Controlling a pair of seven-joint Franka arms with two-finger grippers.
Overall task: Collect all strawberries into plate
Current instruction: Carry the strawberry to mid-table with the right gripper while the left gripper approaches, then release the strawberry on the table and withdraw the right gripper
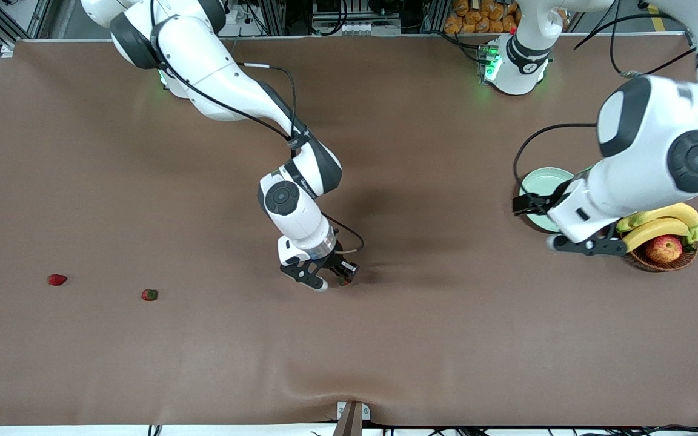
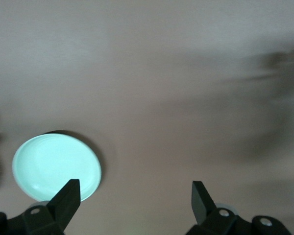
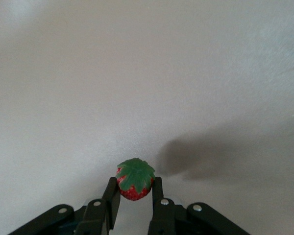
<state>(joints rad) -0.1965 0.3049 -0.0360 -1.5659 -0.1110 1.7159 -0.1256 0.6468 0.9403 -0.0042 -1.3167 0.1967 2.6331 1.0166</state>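
Note:
My right gripper (image 1: pixel 337 280) is over the middle of the table, shut on a strawberry (image 3: pixel 135 182) with its green top facing the wrist camera; the berry barely shows in the front view (image 1: pixel 343 280). Two more strawberries lie on the cloth toward the right arm's end, one (image 1: pixel 57 279) nearer that end and one (image 1: pixel 149 295) closer to the middle. The pale mint-green plate (image 1: pixel 541 180) lies toward the left arm's end, partly hidden by the left arm. My left gripper (image 1: pixel 552 225) is open and empty over the plate's edge; the plate also shows in the left wrist view (image 2: pixel 56 167).
A wicker basket (image 1: pixel 661 259) with bananas (image 1: pixel 658 225) and an apple (image 1: pixel 664 248) stands beside the plate, at the left arm's end. The brown cloth (image 1: pixel 446 333) covers the whole table.

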